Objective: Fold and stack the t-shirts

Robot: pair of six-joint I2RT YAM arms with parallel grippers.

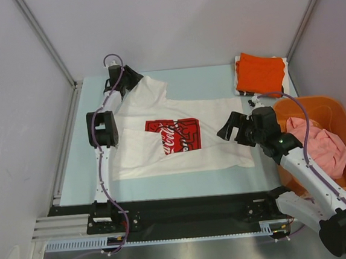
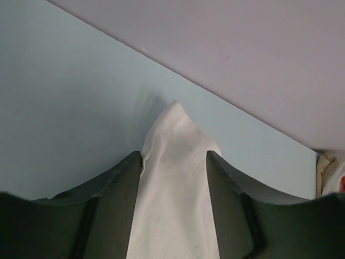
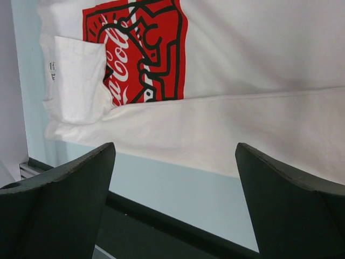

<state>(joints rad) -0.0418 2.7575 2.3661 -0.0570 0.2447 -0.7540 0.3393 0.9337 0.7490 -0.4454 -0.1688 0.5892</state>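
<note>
White t-shirt (image 2: 175, 216) lies inside left tool (image 2: 173, 157), not yet gripped.

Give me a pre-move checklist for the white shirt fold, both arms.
1. Left gripper straddles a corner of the white t-shirt: ok.
2. Left grip closed firmly on the cloth: not yet.
3. Right gripper open and empty: ok.
4. White t-shirt fully folded: not ok, only the near hem and one sleeve are turned in.
5. Orange t-shirt folded, far right: ok.
6. Pink t-shirt folded: not ok, bunched in basket.
</note>
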